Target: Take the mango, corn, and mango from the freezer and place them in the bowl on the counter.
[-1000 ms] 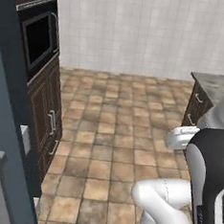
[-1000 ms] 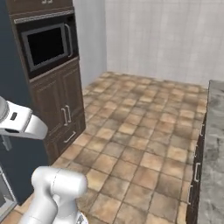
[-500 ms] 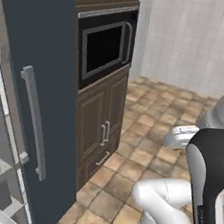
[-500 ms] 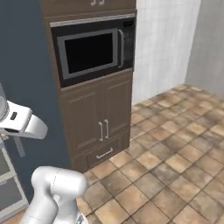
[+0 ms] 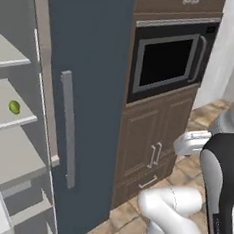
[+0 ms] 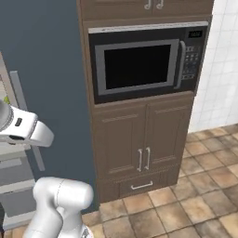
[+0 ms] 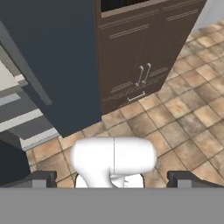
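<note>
Here freezer (image 5: 86, 86) stands upright (handle (image 5: 67, 130) vertical).

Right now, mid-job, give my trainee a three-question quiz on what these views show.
1. True or false: the gripper is holding a fruit.
2. What lies on a pale shelf inside the freezer? A) small green item B) bowl C) bottle
3. Which appliance sits in the brown cabinet beside the freezer?

Key: 1 false, jaws open and empty. 2 A, the small green item. 3 the microwave.
</note>
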